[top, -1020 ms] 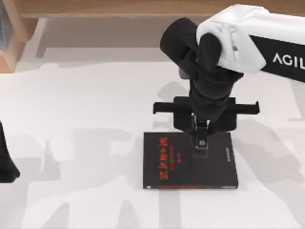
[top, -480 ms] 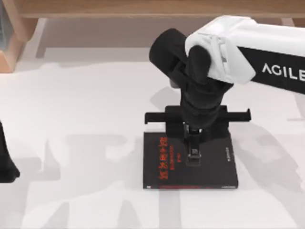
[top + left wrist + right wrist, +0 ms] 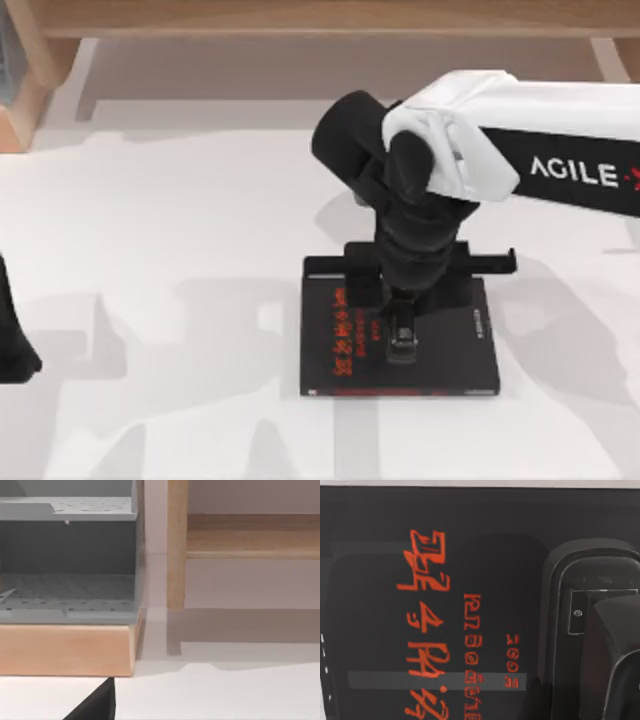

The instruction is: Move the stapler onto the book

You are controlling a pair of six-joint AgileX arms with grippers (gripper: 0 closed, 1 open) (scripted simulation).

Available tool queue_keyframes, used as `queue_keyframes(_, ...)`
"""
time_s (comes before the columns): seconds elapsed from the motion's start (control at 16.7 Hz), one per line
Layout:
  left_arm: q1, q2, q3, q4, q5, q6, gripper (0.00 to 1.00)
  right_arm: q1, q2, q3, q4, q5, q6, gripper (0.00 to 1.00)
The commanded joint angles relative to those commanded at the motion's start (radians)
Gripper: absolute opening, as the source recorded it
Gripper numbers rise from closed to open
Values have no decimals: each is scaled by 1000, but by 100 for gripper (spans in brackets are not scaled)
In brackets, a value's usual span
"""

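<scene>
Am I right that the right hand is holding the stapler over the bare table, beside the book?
Not quite. In the top view the right hand has the stapler over the book itself, near the middle of its black cover, not over the bare table. The right wrist view shows the red characters of the cover directly beneath.

Grey perforated shelf on wooden base, wooden post beside, white table.

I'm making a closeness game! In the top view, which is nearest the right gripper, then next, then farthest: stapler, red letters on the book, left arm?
1. Stapler, at the right gripper.
2. Red letters, on the cover's left part.
3. Left arm, at the table's left edge.
</scene>
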Motion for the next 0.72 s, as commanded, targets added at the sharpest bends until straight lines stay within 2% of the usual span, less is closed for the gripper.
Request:
queue_keyframes(0.06, 0, 0, 0, 0, 0, 0, 100, 0, 0, 0, 0, 0, 0, 0)
queue_keyframes(0.72, 0, 0, 0, 0, 0, 0, 100, 0, 0, 0, 0, 0, 0, 83)
